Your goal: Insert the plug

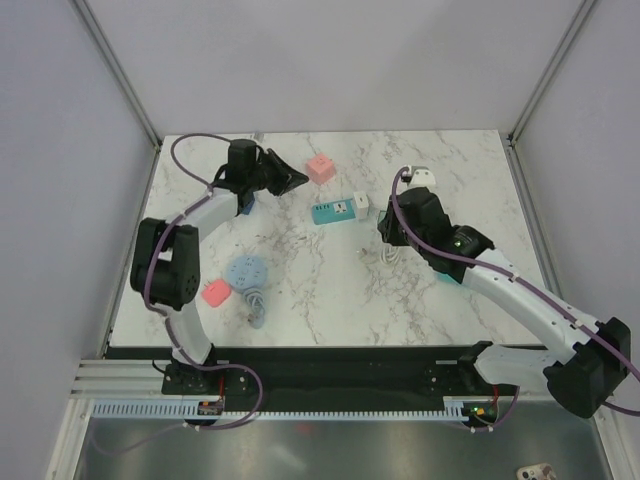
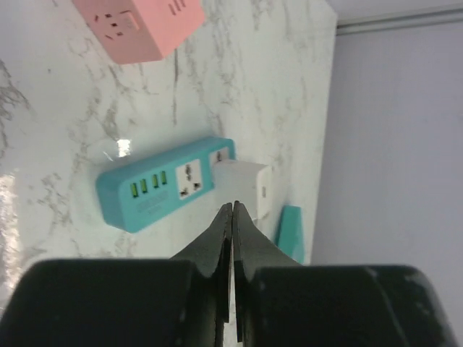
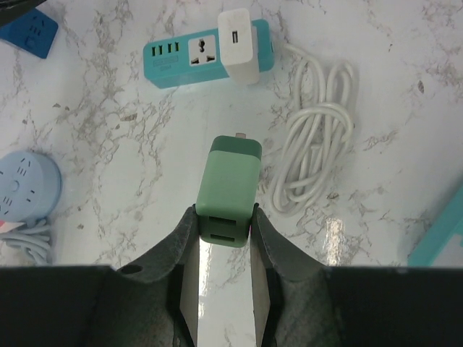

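Sockets of several colours lie scattered on the marble bench (image 1: 300, 300). A teal power strip (image 1: 335, 211) sits toward the far middle, with a white adapter (image 1: 361, 204) seated at its right end. The universal socket to the left of that adapter is free. A coil of white cable (image 3: 311, 144) runs from the strip's right end and lies just near of it.

The right tool (image 3: 223, 213) is clenched on a green plug (image 3: 230, 191), its two fingers pressing the plug's sides at the rear. The plug's metal prongs face the strip, and a stretch of bare marble shows between them, so plug and strip are apart.

The left tool (image 2: 232, 206) hangs at the far left of the bench, its fingers (image 2: 221, 231) pressed together with nothing between them. It points toward the teal strip, and a pink cube socket (image 1: 320, 168) lies just beyond its tip.

A round pale-blue socket (image 1: 246, 271) with its cord lies at the near left, with a small pink block (image 1: 215, 292) just to its left. A dark blue socket (image 3: 32, 32) lies on the left, farther back.
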Robot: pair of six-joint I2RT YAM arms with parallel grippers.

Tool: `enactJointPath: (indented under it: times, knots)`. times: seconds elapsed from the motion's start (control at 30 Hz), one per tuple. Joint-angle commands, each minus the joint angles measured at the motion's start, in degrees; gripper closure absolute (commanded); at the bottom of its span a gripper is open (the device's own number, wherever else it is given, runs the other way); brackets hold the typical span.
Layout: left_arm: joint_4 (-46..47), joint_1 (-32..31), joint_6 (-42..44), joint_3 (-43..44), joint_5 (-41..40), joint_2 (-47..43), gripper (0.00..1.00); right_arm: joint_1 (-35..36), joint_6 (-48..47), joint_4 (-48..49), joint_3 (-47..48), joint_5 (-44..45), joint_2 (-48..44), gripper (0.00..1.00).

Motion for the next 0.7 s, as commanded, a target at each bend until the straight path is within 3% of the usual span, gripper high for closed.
enactJointPath:
  times: [0.0, 0.47, 0.67]
  knots:
    - [-9.23, -0.64, 13.71, 7.59, -0.39, 5.8, 0.96, -0.45, -0.54, -3.8, 3.16, -4.73, -0.47, 1.0]
    - [-14.51, -2.92, 25.74, 19.55, -10.06, 19.87, 0.98, -0.71, 0.87, -7.84, 6.85, -10.18, 3.05, 1.0]
    - [-14.51, -5.11, 25.41, 22.19, -10.68, 23.74, 0.98, -0.89, 1.22, -9.15, 7.73, -10.88, 3.84, 1.0]
